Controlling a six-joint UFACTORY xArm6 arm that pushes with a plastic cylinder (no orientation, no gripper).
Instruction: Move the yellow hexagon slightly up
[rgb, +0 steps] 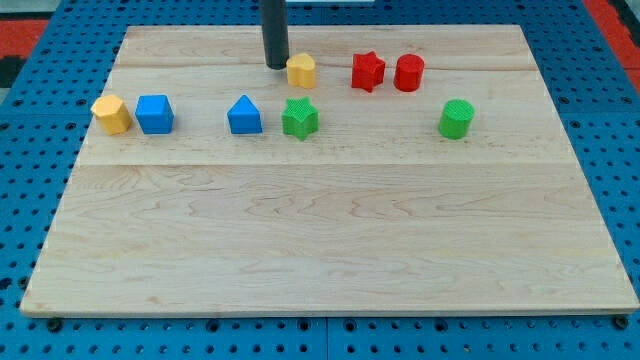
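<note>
Camera view of a pale wooden board lying on a blue pegboard; the near half, toward the view's bottom edge, holds nothing. Farther back, a row of small plastic blocks crosses the board: toward the left edge a yellow block with a rounded, faceted shape, just beside it a blue cube, then a blue block with a peaked, house-like top, a green star, and, well apart toward the right edge, a green cylinder. Nearer the top edge sit a yellow heart-shaped block, a red star and a red cylinder. My tip, the end of a straight dark rod, rests just left of that upper yellow block, touching or almost touching it. The hexagon is the other yellow block, the one toward the left edge. There are no jaws, only the rod. Pushing upward would likely call for the tip below the block.
</note>
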